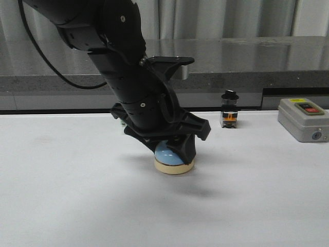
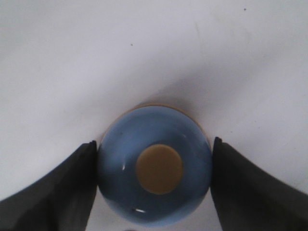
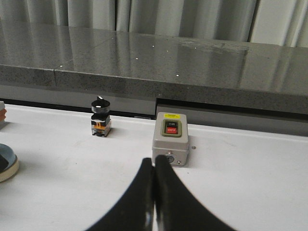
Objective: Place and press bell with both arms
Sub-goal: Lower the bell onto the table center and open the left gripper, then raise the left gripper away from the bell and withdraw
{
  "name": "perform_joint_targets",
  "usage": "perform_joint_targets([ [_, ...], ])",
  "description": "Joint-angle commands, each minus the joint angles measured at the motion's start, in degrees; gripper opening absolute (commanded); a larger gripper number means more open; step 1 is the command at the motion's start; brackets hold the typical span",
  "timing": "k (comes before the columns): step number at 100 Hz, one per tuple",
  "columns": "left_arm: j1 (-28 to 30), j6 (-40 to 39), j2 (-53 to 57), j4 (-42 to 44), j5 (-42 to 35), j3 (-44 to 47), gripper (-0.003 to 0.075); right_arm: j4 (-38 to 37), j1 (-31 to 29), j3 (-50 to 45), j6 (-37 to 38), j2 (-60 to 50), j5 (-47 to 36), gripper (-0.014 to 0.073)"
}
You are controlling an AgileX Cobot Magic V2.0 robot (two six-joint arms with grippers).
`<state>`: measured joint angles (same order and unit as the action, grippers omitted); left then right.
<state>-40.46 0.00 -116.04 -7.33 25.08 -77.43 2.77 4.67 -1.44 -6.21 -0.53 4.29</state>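
I see the bell (image 2: 155,166), a glossy light-blue dome with a matte cream button and round cream base, sitting on the smooth white table (image 1: 61,195) near its middle. My left gripper (image 1: 174,149) comes down over it, black fingers (image 2: 57,192) pinching the dome on both sides. My right gripper (image 3: 154,192) hovers with fingers pressed together, before a grey box (image 3: 171,143) with a red button. A small black-knobbed switch (image 3: 100,117) stands near the stone ledge (image 3: 154,57).

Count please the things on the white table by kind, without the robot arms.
Desk bell: 1
Black-knob switch: 1
Grey box with red button: 1
White-and-orange block: 1
Total: 4
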Motion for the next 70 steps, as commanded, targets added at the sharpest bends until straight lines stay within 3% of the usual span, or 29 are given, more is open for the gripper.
perform_joint_targets([
  [1,-0.4,-0.4,3.1,-0.6,-1.7,-1.8,0.0445,-0.6,-0.4,0.8,-0.1,-1.1,-4.8,-0.006],
  [10,-0.4,-0.4,3.1,-0.6,-1.4,-1.8,0.0568,-0.6,-0.4,0.8,-0.1,-1.1,-4.8,-0.006],
  [17,-0.4,-0.4,3.1,-0.6,-1.4,-1.8,0.0602,-0.6,-0.4,0.8,-0.1,-1.1,-4.8,-0.006],
  [43,-0.4,-0.5,4.6,-0.7,-0.7,-1.8,0.06,-0.6,-0.4,0.8,-0.1,-1.1,-4.8,-0.006],
  [70,1.8,-1.2,13.6,-1.2,-2.0,-1.1,0.0599,-0.6,-0.4,0.8,-0.1,-1.1,-4.8,-0.006],
])
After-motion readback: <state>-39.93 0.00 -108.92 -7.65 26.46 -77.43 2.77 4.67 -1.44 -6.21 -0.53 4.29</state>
